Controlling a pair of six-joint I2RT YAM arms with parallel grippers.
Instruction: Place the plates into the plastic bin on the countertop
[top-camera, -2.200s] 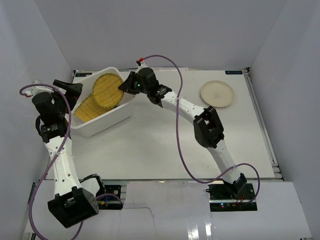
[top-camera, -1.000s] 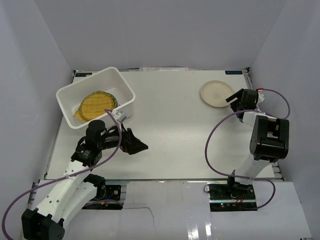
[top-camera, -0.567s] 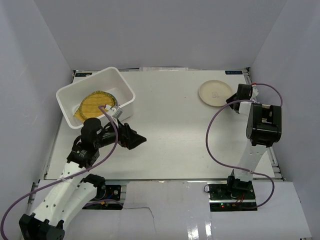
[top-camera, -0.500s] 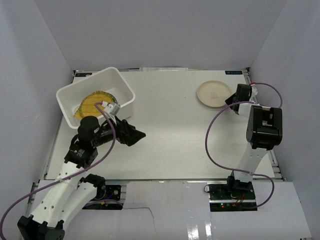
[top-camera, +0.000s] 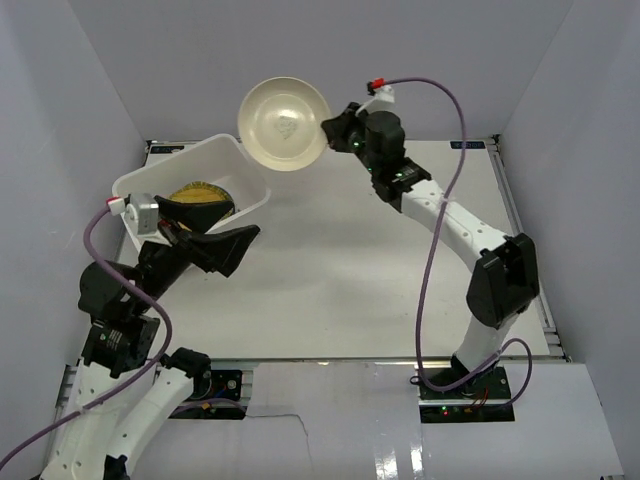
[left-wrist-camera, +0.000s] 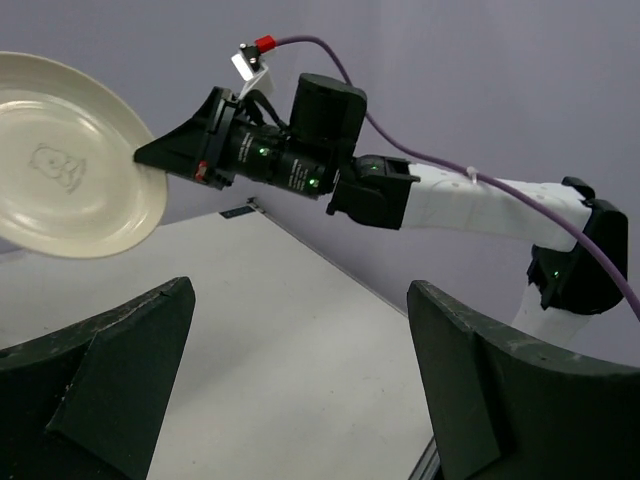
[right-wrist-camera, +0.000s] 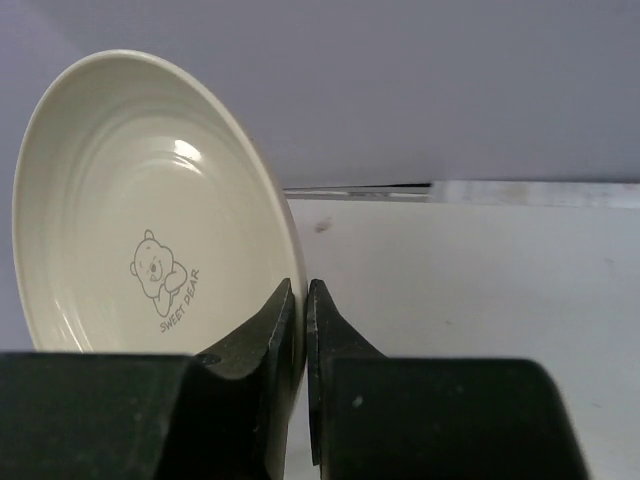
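Nearest the bases, the left gripper (top-camera: 242, 220) has risen since a moment ago, when it already hung high over the surface (top-camera: 350, 290) in front of the bin (top-camera: 255, 203). It now sits higher, at the bin's near right side, its jaws spread wide and holding nothing, pointing toward the other arm. The bin has stayed at the far left of the surface, with the yellow woven plates (top-camera: 200, 192) lying inside. A broad bare stretch of surface runs from the bin to the thin metal edge (top-camera: 520, 250) on the right. The cream plate (top-camera: 284, 123), which lay flat at the far right half a second ago, is now in the air above the bin's far right corner and stands nearly on edge, its bear print facing the cameras. The right gripper (top-camera: 328, 130) is clamped on its rim, the arm stretched long across the far side. The plate is seen against the far wall (top-camera: 320, 60), and side walls close in left and right.
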